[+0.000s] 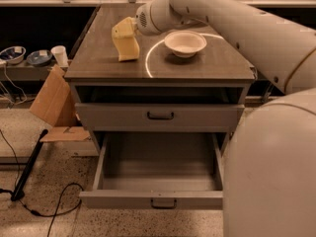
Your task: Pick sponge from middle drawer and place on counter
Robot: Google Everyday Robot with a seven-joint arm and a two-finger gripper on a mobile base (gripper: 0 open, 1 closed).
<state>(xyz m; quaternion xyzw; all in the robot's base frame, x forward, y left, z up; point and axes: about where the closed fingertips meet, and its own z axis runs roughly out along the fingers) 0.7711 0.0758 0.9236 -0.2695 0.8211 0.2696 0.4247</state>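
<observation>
The pale-yellow sponge [128, 49] stands upright at the left of the counter [202, 67], its lower edge at or just above the surface. My gripper [123, 29], with its yellowish tip, reaches in from the right and is opening at the sponge's top. The middle drawer [153, 200] is pulled fully open below; its grey inside shows nothing in it. The handled drawer above it [160, 116] is closed.
A white bowl [185, 42] sits on the counter right of the sponge, inside a pale ring mark [148, 58]. To the left stand a cardboard piece [52, 102], a paper cup [60, 56] and bowls [12, 53] on a low shelf. A cable [49, 211] lies on the floor.
</observation>
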